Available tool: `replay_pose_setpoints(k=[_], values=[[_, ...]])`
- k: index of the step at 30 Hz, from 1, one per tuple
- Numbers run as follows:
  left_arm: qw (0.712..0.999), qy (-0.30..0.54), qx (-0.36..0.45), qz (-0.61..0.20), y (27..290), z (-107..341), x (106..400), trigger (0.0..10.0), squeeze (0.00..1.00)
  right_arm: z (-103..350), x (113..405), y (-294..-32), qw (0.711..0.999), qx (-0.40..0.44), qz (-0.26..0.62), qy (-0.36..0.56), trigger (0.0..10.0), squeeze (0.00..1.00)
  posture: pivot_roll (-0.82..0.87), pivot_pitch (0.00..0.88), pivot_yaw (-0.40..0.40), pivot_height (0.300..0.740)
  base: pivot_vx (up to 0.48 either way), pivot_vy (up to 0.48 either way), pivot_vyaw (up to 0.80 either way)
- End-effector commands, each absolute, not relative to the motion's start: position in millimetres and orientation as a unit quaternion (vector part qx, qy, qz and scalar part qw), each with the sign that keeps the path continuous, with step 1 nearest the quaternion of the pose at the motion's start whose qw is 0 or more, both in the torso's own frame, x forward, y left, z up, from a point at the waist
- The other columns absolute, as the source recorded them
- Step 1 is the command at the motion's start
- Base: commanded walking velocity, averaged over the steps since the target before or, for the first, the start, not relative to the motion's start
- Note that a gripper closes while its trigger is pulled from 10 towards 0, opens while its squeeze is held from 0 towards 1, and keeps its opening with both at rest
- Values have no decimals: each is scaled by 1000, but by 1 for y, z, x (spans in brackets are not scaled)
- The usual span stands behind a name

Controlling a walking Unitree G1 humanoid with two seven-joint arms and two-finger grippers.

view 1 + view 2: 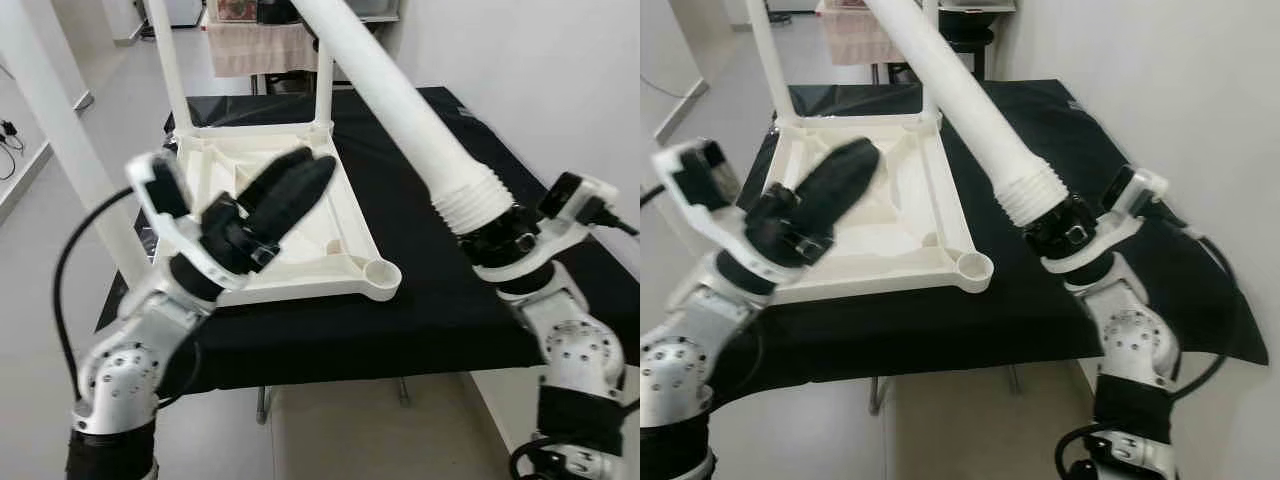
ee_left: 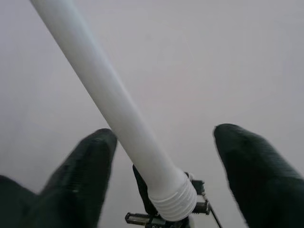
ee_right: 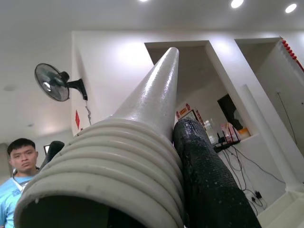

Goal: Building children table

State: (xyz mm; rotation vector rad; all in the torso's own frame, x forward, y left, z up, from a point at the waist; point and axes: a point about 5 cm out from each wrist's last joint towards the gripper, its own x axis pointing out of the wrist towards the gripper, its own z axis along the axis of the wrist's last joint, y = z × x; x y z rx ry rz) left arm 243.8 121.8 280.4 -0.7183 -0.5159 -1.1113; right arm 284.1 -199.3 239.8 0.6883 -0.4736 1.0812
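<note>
Right gripper (image 1: 492,236) is clamped on the white leg (image 1: 400,110) by its threaded end, above the black table (image 1: 450,310). Left gripper (image 1: 275,205) hovers, fingers apart, over the inverted tabletop (image 1: 300,270). Risk: leg's long overhang may twist it loose before reaching the corner socket (image 1: 383,272)

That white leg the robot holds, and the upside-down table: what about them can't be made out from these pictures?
- Far end of the white leg: cut off by the top edge in both eye views.
- Hold of the right gripper on the threaded end: hidden in the eye views behind the leg itself.
- Near-left corner of the table top: covered by the left gripper in the eye views.
- Tops of the three fitted legs: cut off by the top edge.
</note>
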Motion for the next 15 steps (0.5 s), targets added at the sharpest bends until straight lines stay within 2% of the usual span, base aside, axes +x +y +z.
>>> replay_pose_setpoints(k=[1, 3, 6, 15], values=[[751, -243, -339, -512, 129, 286, 241, 10000, 1000, 245, 274, -208, 772, 295, 516, -226, 10000, 0, 14, 27, -45, 740, 0, 0, 0], [747, -240, -356, -507, 136, 285, 240, 10000, 1000, 250, 263, -223, 774, 262, 531, -223, 10000, 0, 12, 28, -44, 740, 0, 0, 0], [745, -237, -364, -506, 139, 285, 240, 10000, 1000, 252, 255, -231, 778, 231, 546, -208, 10000, 0, 2, 30, -40, 740, 0, 0, 0], [737, -239, -390, -497, 146, 288, 242, 10000, 1000, 245, 239, -231, 772, 164, 599, -135, 10000, 0, -11, 32, -33, 740, 0, 0, 0]])
